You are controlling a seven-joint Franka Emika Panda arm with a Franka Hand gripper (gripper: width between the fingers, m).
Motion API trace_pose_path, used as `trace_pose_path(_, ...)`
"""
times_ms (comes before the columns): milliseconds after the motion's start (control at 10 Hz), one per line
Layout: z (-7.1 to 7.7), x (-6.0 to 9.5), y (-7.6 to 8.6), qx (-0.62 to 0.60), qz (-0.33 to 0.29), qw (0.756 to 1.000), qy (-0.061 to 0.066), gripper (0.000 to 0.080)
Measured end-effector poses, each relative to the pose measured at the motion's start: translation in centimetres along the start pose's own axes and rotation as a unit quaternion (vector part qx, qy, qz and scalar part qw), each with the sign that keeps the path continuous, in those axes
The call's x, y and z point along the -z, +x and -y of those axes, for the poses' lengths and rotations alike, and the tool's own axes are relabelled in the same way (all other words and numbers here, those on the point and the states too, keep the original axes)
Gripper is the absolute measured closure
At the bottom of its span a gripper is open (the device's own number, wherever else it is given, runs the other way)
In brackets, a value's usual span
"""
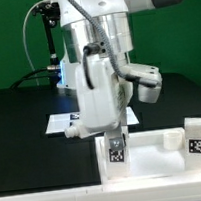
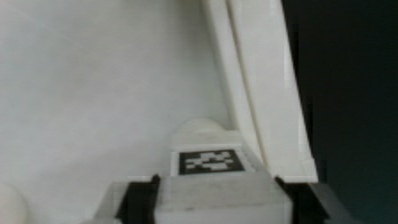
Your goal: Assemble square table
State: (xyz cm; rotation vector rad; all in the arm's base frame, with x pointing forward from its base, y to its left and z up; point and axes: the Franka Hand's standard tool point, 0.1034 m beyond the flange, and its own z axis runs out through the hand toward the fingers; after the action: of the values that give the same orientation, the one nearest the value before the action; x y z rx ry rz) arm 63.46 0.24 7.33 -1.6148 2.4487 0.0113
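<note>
Squarely between the fingers (image 2: 143,205) — a leg (image 2: 214,135), black-and-white tag (image 2: 214,161).

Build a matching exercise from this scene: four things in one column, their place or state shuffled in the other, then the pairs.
1. leg under the arm
2. leg away from the arm
3. marker board
4. square tabletop

A. lying flat on the black table, behind the arm
B. standing upright, untouched
C. clamped in the end effector
D. large white slab at the front of the exterior view

Pairs: 1-C, 2-B, 3-A, 4-D
</note>
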Motion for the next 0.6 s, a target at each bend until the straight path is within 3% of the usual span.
trace_pose_path(100,0.0,0.0,0.0,-0.006,-0.002,1.0,0.005,0.0509)
trace_pose_path(200,0.0,0.0,0.0,-0.001,-0.002,1.0,0.005,0.0403)
trace_pose_path(300,0.0,0.0,-0.1,0.0,-0.002,1.0,0.005,0.0403)
trace_pose_path(400,0.1,0.4,-0.3,0.008,0.001,1.0,0.008,0.0265)
trace_pose_path(500,0.4,1.6,-0.5,0.016,0.011,1.0,0.014,0.018)
trace_pose_path(600,0.4,3.0,-0.9,0.015,0.021,1.0,0.016,0.018)
